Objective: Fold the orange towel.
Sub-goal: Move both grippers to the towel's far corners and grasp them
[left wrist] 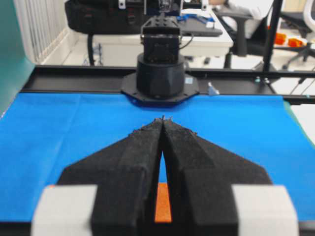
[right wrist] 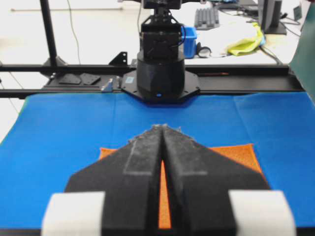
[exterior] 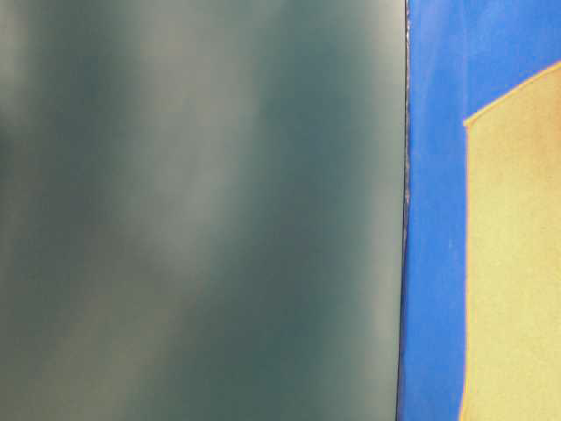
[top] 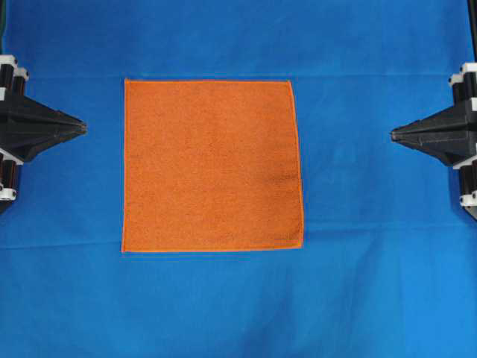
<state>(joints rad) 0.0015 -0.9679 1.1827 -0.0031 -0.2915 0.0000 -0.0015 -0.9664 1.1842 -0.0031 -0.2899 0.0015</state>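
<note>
Jaws pressed together and holding nothing, the left gripper (top: 83, 127) and the right gripper (top: 393, 134) point toward each other from opposite edges of the overhead view, each well clear of the orange towel (top: 212, 165) that lies between them. The towel rests flat and square on the blue cloth (top: 238, 306), its hem straight on all four sides, a shade nearer the left arm than the right. In each wrist view the fingers (left wrist: 147, 142) meet at their tips, with a sliver of orange showing through the narrow gap behind them. The table-level camera is mostly blocked by a blurred grey-green surface, so it likely adds little beyond a pale strip of towel at its right edge. The fold has not begun. A clean first step would seem to call for both sets of jaws to spread, drop onto two corners of one edge, pinch only the towel and not the cloth beneath, then lift evenly so the hem lands square on the opposite edge.
</note>
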